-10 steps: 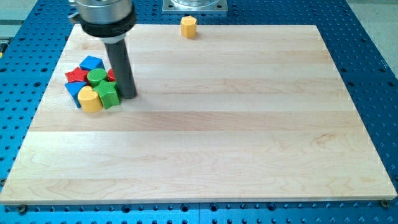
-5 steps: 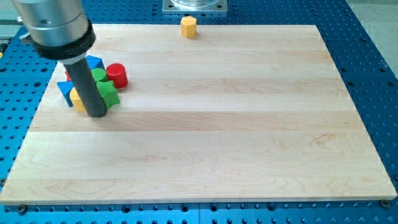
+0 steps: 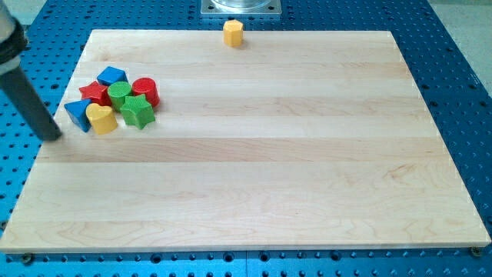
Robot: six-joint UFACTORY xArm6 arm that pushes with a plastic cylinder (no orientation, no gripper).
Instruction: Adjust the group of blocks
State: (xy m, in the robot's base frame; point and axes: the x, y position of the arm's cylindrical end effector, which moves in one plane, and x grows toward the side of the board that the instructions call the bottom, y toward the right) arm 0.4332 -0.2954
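Board (image 3: 254, 169): pale wood, smooth, visible grain, satin sheen. Base (image 3: 461, 92): blue perforated metal, matt. Rod (image 3: 31, 108): dark, matt. Red cylinder (image 3: 145, 91) and yellow block (image 3: 233, 33): painted, smooth, slightly glossy. Top plate (image 3: 241, 7): bare grey metal.

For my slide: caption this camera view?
My tip moves left of the block cluster; a lone yellow block sits at top.

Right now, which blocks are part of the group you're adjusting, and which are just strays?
In the job, clustered at the view's upper left:
blue block
red star
red cylinder
green cylinder
green star
blue triangle
yellow heart
my tip, just left of the cluster

Lying about:
yellow block, alone at the top edge
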